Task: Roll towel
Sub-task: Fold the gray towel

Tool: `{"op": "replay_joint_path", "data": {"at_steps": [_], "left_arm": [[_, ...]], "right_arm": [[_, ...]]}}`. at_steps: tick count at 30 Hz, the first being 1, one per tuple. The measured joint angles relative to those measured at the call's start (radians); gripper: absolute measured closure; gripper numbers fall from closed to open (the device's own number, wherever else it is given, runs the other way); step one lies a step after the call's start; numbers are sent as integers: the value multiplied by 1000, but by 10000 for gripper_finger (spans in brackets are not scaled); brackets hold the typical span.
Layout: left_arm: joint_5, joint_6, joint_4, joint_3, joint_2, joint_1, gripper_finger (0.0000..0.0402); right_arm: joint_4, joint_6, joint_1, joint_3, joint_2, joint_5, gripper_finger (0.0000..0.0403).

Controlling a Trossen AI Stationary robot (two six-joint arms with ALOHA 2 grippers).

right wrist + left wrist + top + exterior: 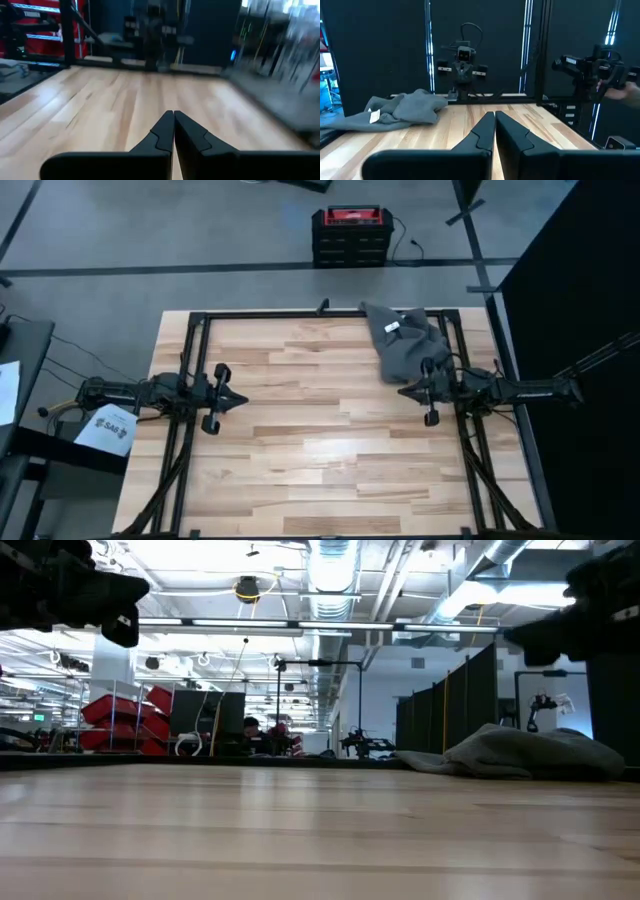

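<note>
I see the towel [405, 340] lying crumpled at the table's [300, 460] far right corner, its white tag [393, 327] facing up. My right gripper [405, 391] hovers just beside the heap's near edge, fingers pressed together on nothing. My left gripper [240, 399] waits above the table's left side, well apart from the cloth, fingers likewise closed and empty.

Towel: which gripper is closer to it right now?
Right. The right gripper sits at the towel's near edge, fingers together. The left gripper waits across the table, fingers together, well clear of it.
</note>
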Motion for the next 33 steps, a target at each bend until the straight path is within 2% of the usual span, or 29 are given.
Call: {"op": "replay_joint_path", "data": {"at_steps": [2, 5, 8, 10, 12, 16, 21, 23, 26, 28, 33], "left_arm": [[-3, 54, 70, 0, 1, 3, 402], [-3, 43, 121, 3, 0, 3, 402], [-5, 51, 109, 2, 2, 8, 402], [-6, 62, 126, 2, 11, 9, 402], [-28, 109, 148, -2, 32, 9, 402], [-148, 126, 256, -7, 141, 15, 402], [-163, 56, 369, -9, 333, 24, 402], [-162, 10, 416, -9, 411, 24, 402], [-163, -81, 453, -10, 501, 18, 402], [-163, -146, 455, -10, 553, 17, 402], [-166, -306, 464, -11, 653, 17, 402]], "right_arm": [[15, 7, 2, 0, 0, 0, 403], [24, 70, 10, 0, 1, 0, 403], [173, -71, -19, 0, 21, 23, 403], [358, -43, -48, 2, 49, 93, 403], [391, 10, -80, 41, 98, 232, 403], [178, 38, -128, 196, 301, 269, 403], [-58, 79, -189, 453, 633, 312, 403], [-253, 124, -241, 585, 752, 309, 403], [-577, 273, -345, 792, 916, 311, 401], [-797, 303, -414, 905, 1022, 306, 393], [-1176, 329, -558, 1095, 1253, 275, 333]]}}
